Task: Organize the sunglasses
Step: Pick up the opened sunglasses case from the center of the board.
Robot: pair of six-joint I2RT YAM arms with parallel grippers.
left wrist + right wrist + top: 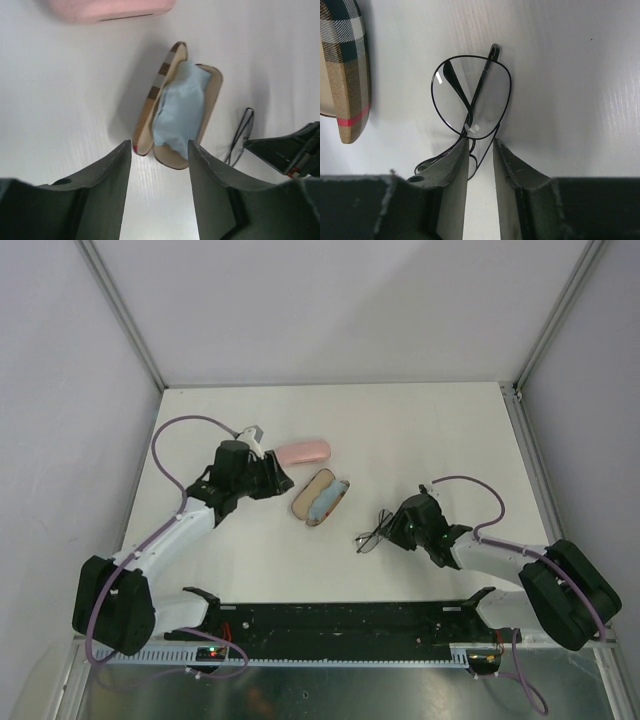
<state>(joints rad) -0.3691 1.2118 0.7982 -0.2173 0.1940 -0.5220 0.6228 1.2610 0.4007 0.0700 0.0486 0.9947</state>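
Right pincer point(480, 143): fingers narrowly astride wire sunglasses point(470, 95), grip uncertain. Left pincer point(160, 145): fingers spread, above plaid case point(150, 98) holding blue cloth point(177, 110).

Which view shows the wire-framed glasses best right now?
Right wrist: the wire-framed glasses sit close, clear lens and crossed temples sharp. Top external shows only a small dark tangle; left wrist catches a thin, edge-on sliver.

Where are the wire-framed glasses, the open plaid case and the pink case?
wire-framed glasses point(470, 95): right wrist view, on the clear lens.
open plaid case point(151, 100): left wrist view, on the lid's rim.
pink case point(303, 451): top external view, on its shell.
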